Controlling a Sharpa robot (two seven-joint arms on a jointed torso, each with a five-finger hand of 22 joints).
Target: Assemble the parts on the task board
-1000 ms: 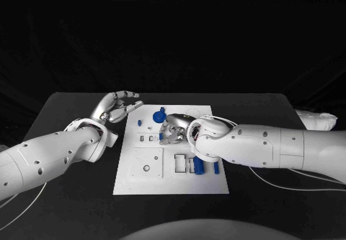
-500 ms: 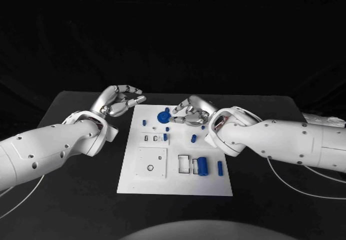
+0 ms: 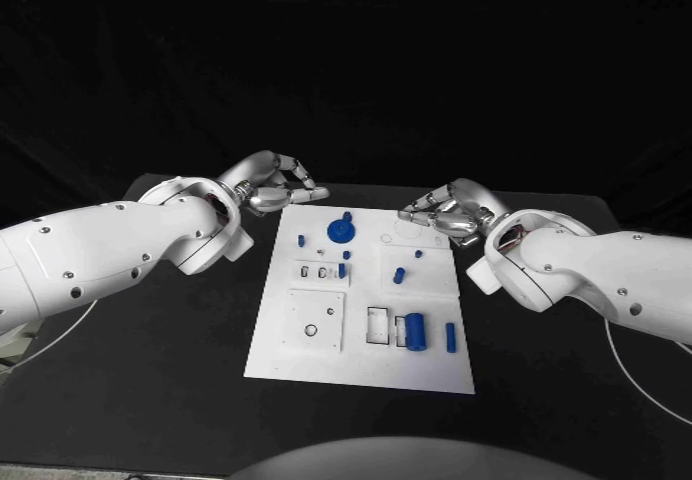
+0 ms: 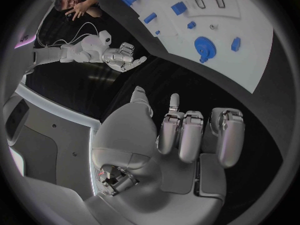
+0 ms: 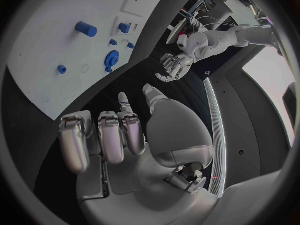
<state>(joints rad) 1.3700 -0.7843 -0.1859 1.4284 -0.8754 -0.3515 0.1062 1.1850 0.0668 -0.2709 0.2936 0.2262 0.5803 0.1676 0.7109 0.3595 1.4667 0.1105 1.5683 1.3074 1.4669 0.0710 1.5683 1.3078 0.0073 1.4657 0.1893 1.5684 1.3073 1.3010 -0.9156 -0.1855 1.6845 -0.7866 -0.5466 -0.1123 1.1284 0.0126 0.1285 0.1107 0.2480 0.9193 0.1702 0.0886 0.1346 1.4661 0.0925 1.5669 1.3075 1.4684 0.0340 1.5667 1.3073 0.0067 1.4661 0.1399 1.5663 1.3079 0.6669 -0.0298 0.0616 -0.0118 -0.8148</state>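
The white task board (image 3: 320,350) lies in the middle of the black table. On it sit a blue gear (image 3: 342,231), a blue cylinder (image 3: 415,330), a thin blue pin (image 3: 450,338) and several small blue parts such as one peg (image 3: 397,274). My left hand (image 3: 274,185) hovers off the board's far left corner, fingers curled in on nothing. My right hand (image 3: 450,212) hovers at the far right corner, also curled and holding nothing. The left wrist view shows my left hand (image 4: 187,135), the gear (image 4: 202,47) and the right hand (image 4: 122,57). The right wrist view shows my right hand (image 5: 119,135) and the cylinder (image 5: 86,29).
Rectangular slots (image 3: 372,325) and a square inset plate (image 3: 313,320) lie in the board's near half. Black table (image 3: 159,380) surrounds the board on all sides. Both white forearms stay outside the board's edges.
My right hand has lifted from the board's middle and drawn back to the far right corner. My left hand has shifted slightly back. The head camera has also moved.
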